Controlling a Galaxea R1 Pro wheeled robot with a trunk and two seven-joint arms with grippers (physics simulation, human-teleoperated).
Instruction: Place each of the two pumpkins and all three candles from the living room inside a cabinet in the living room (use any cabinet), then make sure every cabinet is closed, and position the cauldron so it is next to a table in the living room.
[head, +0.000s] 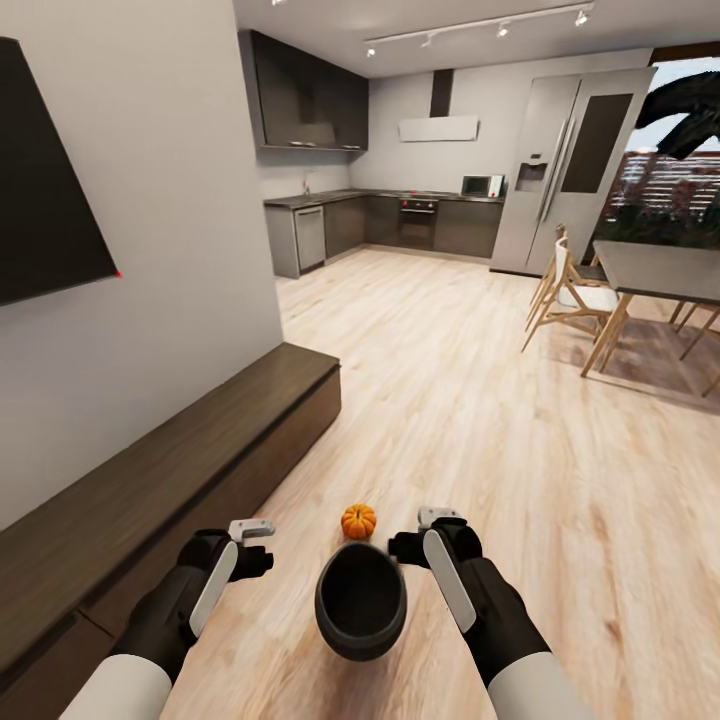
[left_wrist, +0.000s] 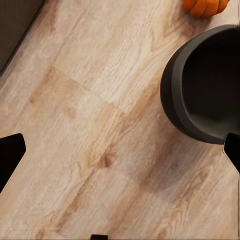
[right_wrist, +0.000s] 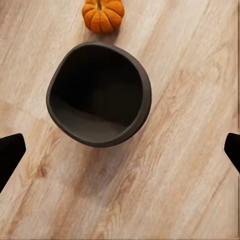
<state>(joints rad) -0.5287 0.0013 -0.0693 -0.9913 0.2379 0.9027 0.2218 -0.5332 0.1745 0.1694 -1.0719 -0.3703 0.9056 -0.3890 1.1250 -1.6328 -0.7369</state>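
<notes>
Two black robot grippers hang low over a pale wood plank floor, one on each side of a round black pot. The left gripper (head: 243, 548) has its fingers spread wide with nothing between them; in its wrist view the dark fingertips sit at opposite edges with bare floor between. The right gripper (head: 430, 545) is likewise wide open and empty, its wrist camera looking straight down into the pot.

The cauldron (head: 360, 600) stands upright on the floor between the two arms, its wide mouth facing up and its inside dark and seemingly empty. Just beyond its far rim, very near or possibly touching, sits one small orange pumpkin (head: 358, 521) with a short stem.

Along the wall on the robot's left runs the cabinet (head: 180, 470), a long, low dark-brown unit with a flat top; its fronts appear closed. Above it hangs a dark flat panel (head: 45, 180). Further off, a grey kitchen (head: 390, 215) lines the back wall beside a tall fridge (head: 570, 165), and a dining table (head: 660, 270) with pale chairs (head: 570, 295) stands far to the right.

Judging by the stance, the robot seems to be lining up either to pick up the pumpkin or to take the cauldron in both grippers. Next, a gripper would need to reach past the pot's rim, lower over the pumpkin and close on it, then a cabinet front must be opened.
</notes>
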